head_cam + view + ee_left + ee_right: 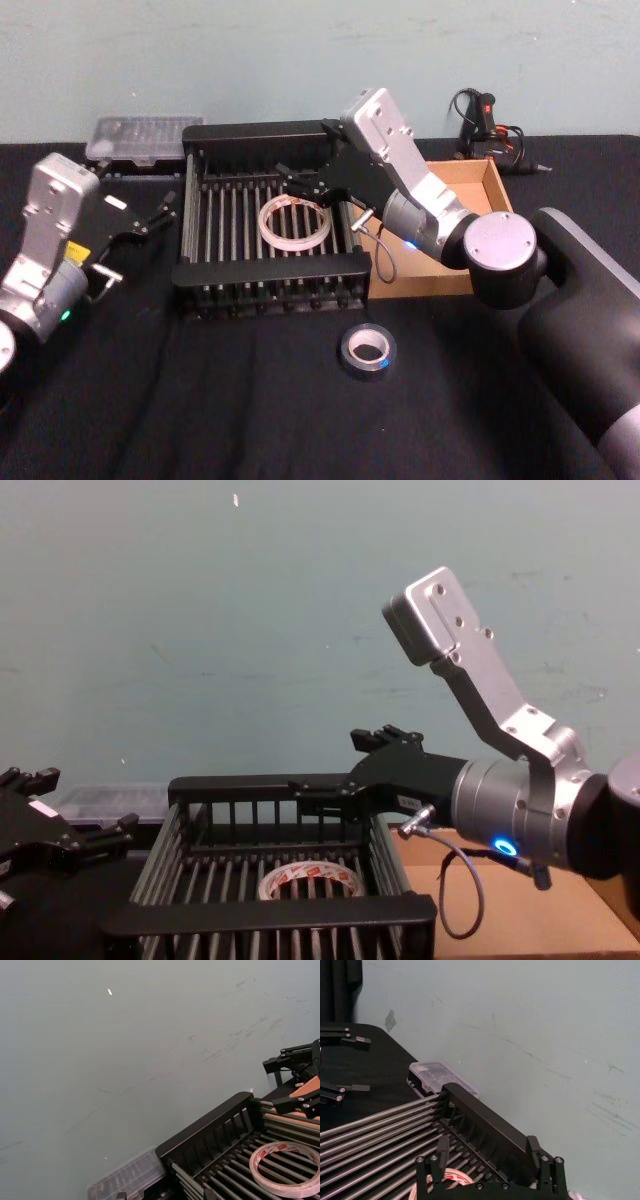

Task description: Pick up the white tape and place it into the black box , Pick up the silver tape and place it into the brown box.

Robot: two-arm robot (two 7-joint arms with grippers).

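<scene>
Lying flat in black box (pixel 195 273): white tape (pixel 295 223).

A black cloth-covered table (pixel 200 400) carries a black slatted open crate (pixel 270 272), a shallow tan cardboard tray (pixel 478 190) touching its right side, a dark grey-silver tape roll (pixel 366 350) nearer the robot, a clear plastic case (pixel 135 138) and, far right, what may be a dark corded tool (pixel 490 125).
</scene>
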